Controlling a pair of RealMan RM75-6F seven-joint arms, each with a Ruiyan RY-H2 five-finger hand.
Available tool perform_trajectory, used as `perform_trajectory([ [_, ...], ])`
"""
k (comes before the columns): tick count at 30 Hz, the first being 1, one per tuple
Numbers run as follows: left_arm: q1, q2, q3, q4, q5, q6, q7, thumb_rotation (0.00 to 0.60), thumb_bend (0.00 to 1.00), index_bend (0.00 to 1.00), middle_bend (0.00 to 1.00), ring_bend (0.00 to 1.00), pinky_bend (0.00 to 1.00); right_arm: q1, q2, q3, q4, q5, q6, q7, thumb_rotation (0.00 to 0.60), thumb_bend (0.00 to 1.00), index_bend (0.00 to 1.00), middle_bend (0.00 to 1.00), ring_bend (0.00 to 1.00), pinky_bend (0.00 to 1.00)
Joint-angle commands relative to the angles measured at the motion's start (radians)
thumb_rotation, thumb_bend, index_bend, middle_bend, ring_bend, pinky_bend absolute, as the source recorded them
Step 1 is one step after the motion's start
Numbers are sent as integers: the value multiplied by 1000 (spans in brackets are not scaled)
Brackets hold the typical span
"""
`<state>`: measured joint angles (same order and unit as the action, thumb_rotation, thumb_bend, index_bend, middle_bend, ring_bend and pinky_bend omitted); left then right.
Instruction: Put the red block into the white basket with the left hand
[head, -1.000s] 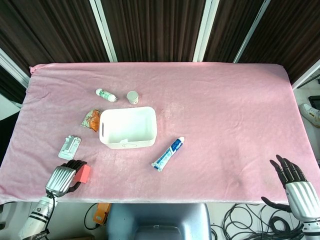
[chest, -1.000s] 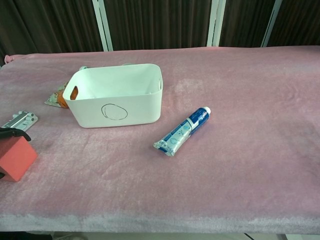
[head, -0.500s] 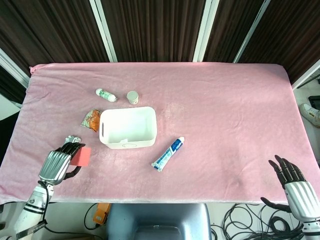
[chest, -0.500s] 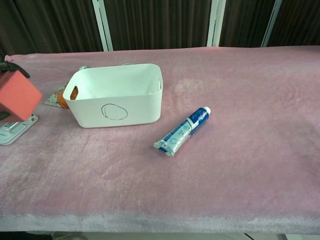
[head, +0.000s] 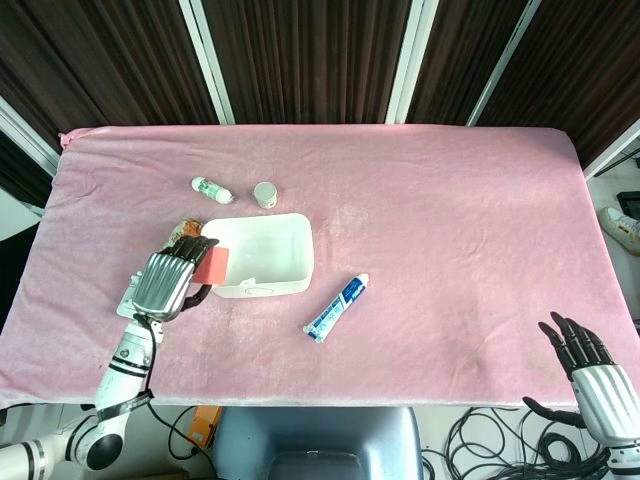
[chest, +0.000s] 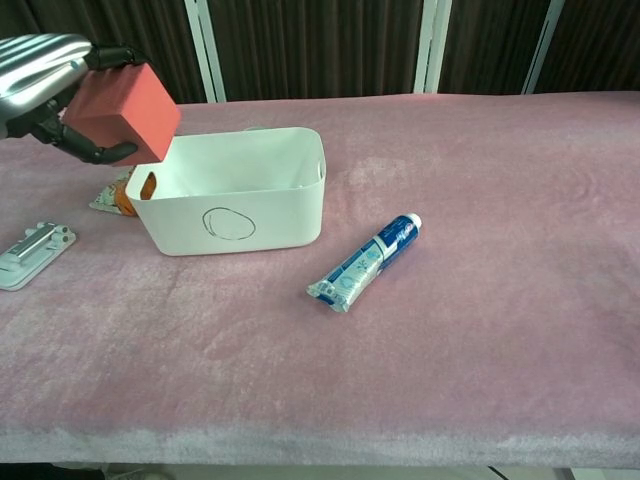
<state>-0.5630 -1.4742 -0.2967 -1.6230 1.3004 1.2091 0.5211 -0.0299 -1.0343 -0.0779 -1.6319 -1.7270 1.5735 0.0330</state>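
1. Right hand (head: 585, 372), near table edge: fingers spread, holding nothing
2. Left hand (chest: 45, 75) grips red block (chest: 125, 113) above white basket (chest: 235, 205) left rim
3. Risk: releasing here, block may strike rim and fall outside

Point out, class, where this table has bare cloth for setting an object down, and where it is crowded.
Bare cloth spreads from the toothpaste tube to the table's right edge, and along the front edge below the white basket. It is crowded left of the basket: left hand holding the red block, an orange packet, a blister pack.
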Motion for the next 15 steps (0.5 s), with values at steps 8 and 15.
perform_trajectory([
  [8,-98,-226,-57,139,-45,107,111,600,394,165,172,249,383,7,13,-6,-3,-3,-14,13,600,101,0,0,4,229],
  [15,-93,-213,-41,97,-123,73,134,600,355,0,0,44,262,7,15,-4,-5,0,-11,20,600,101,0,0,4,229],
])
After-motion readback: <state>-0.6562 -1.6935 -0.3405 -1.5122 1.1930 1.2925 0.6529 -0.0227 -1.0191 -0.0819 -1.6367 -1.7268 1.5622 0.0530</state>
